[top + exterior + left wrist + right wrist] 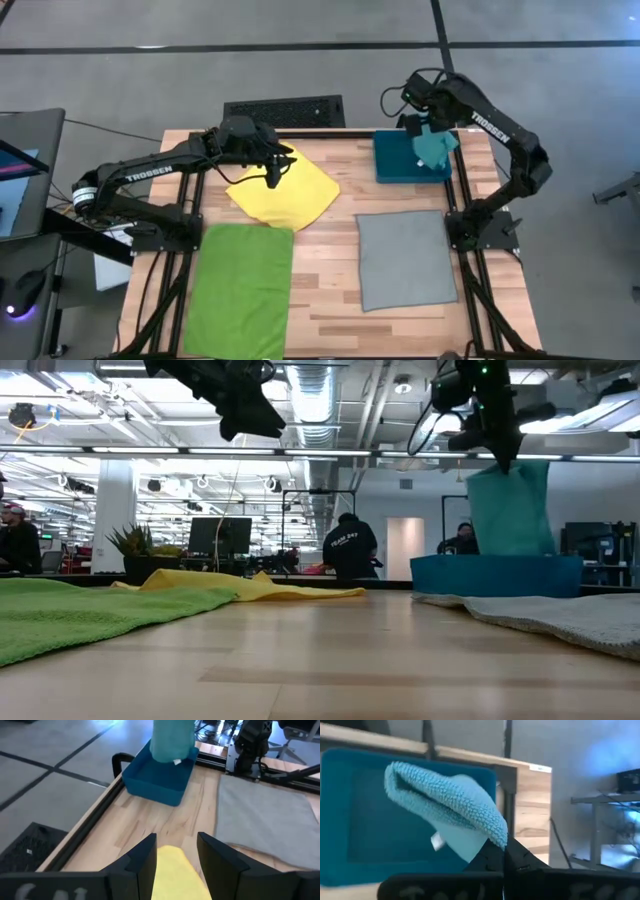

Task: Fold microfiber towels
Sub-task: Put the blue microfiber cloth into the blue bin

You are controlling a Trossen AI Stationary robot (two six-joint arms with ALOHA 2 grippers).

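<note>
Item: turquoise towel (434,148), seen hanging over the blue bin (395,165); both my wrist views show its white tag (437,840). Right end effector (504,851) clenched on its edge. Left end effector (272,180) released, raised above the rumpled yellow towel (285,195). Green towel (238,288) and grey towel (404,258) flat on the counter (325,270).

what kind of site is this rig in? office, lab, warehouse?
Most likely a large open industrial lab or workshop floor. In the low view: exposed ceiling ducting with long strip lights, workstations with a monitor, and people working behind the wooden table. The high view shows bare concrete floor.
</note>
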